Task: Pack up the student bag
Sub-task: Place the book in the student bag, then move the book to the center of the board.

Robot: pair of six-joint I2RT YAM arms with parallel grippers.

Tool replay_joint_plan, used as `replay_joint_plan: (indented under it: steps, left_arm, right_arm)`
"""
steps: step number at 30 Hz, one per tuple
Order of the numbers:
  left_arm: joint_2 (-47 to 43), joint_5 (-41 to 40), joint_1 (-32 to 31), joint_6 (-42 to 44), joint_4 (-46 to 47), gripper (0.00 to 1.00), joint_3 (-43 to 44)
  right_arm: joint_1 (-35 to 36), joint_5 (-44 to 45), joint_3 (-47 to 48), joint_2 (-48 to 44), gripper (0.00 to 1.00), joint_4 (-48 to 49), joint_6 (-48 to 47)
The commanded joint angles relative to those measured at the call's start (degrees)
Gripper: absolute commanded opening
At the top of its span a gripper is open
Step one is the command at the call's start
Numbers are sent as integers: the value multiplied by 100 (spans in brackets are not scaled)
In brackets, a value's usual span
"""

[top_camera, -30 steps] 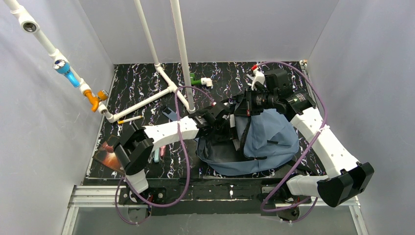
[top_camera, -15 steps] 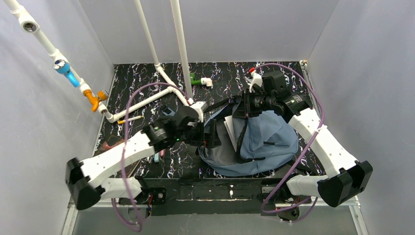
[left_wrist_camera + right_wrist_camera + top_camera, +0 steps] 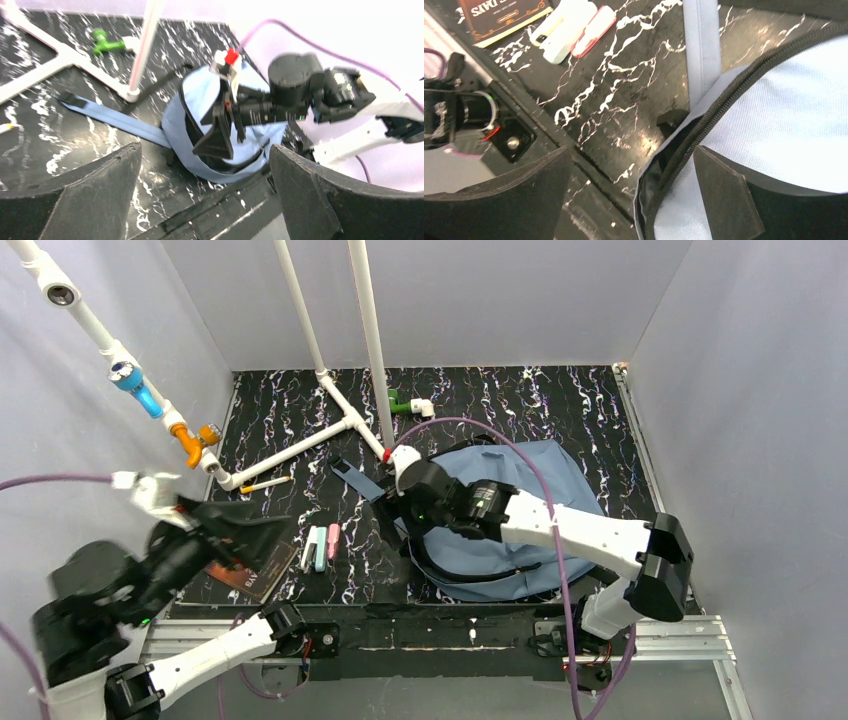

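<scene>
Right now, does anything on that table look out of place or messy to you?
Nothing is spilled or broken. The student bag lies slumped, its zip partly open, and one blue strap trails across the table toward the white pipe frame. A book and three small items lie outside it.

Pale grey walls (image 3: 450,300) on three sides, plain, evenly lit, no hard shadows. Table top (image 3: 560,405) black with white marbled veining; a white pipe frame (image 3: 300,445) lies on it at far left, with two uprights rising from it. Aluminium rail (image 3: 690,628) runs along the near edge
</scene>
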Motion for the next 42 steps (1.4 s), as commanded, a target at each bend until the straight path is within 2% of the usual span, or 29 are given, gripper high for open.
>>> replay_joint_plan:
  steps: [1,4,6,12,15,18,21,23,25,29,33,42]
  left_arm:
    - [-128,-953,23,457,-921,98,636]
    - [32,-1080,23,542,-1301,98,1205]
    - [125,-1189,21,515,-1443,98,1375]
    - [363,-1312,23,385,-1540,98,1231]
    - [529,-1255,20,466,-1577,98,1220]
    - [730,-1148,23,521,-1697,98,1412]
    - [835,-1007,23,528,-1803,98,1471]
    - [799,-892,23,490,-1800,98,1354]
    - [773,-757,23,481,-1796,98,1220]
    - [764,-597,22,420,-1848,98,1039]
    - [710,-515,19,355,-1832,98,914]
    - [710,-843,18,-59,-1806,98,178]
  right_arm:
    - [530,1935,695,287,98,617,-609]
    - [880,2181,1178,692,98,850,-1089]
    - [982,1971,1399,1035,98,1034,-1296]
    - [1123,1417,2108,2513,98,1738,-895]
    - [1325,1307,2715,3423,98,2073,-1321]
    - [1369,1104,3509,4273,93,2084,-1551]
    - [1369,940,4105,4864,81,2188,-1687]
    - [1369,814,4429,5202,79,2249,-1766]
    - [1369,742,4787,5504,79,2263,-1839]
    - [1360,940,5201,6007,98,2403,-1942]
    - [1350,971,5784,6524,98,2206,-2176]
    - [1352,1186,5990,6956,98,2208,-2806]
